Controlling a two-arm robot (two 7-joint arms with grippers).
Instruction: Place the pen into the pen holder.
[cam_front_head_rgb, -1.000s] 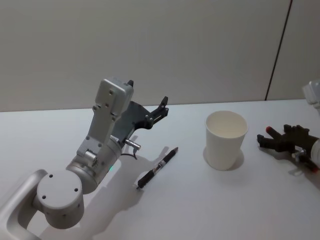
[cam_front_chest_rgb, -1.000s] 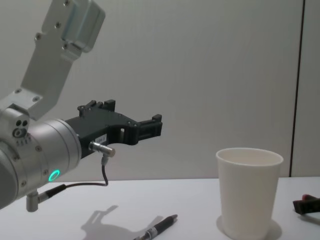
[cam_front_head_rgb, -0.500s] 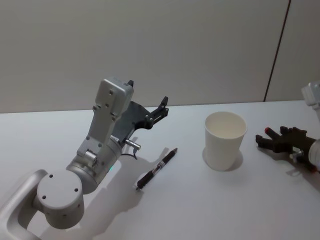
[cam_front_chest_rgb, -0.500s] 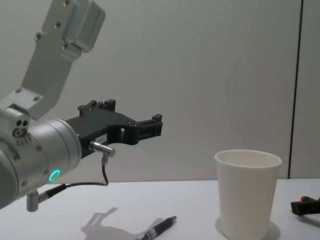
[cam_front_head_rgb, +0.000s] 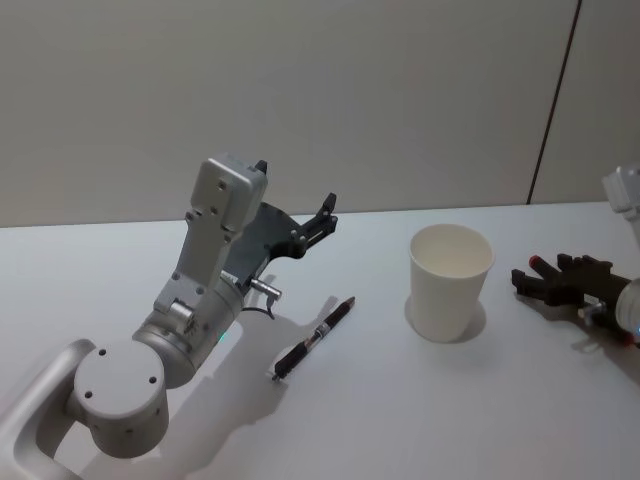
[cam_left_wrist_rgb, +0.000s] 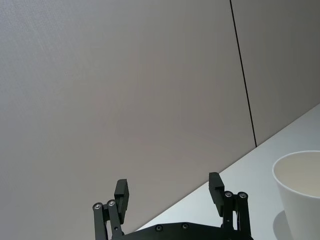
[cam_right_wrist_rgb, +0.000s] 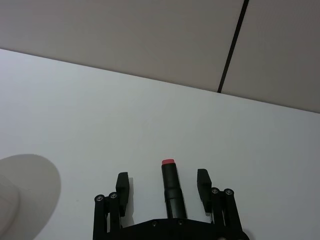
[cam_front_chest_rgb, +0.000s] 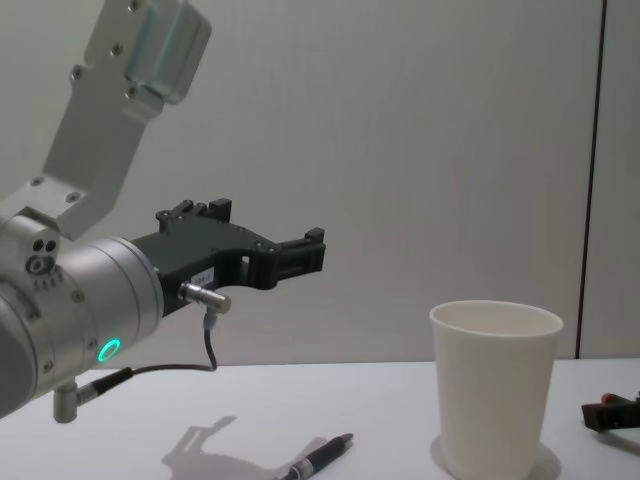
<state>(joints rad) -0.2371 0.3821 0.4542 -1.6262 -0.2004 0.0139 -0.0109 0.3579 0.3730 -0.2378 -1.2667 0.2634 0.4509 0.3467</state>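
The pen (cam_front_head_rgb: 313, 338) lies flat on the white table (cam_front_head_rgb: 400, 430), set on a diagonal with one end towards the robot and the other pointing away and to the right, towards the pen holder (cam_front_head_rgb: 450, 285). It is outside the holder and apart from it, in the space between the left arm's base and the cup. The pen holder, a plain white paper cup, stands upright on the table to the right of the pen, its open mouth facing up. The left gripper (cam_left_wrist_rgb: 169, 191) hangs in the air above the table, up and back from the pen, pointing forward towards the wall; its two black fingers (cam_left_wrist_rgb: 122, 194) are spread wide and hold nothing, and the rim of the cup shows beyond them in the left wrist view. From the chest view this gripper sits well above the pen, touching neither pen nor cup. The right gripper (cam_right_wrist_rgb: 162, 177) sits low over the table to the right of the pen holder, pointing towards it but clear of it. Its fingers are parted, and a short black cylinder with a red end (cam_right_wrist_rgb: 169, 181) sits between them with a gap on either side; whether that piece is loose or belongs to the gripper cannot be told.
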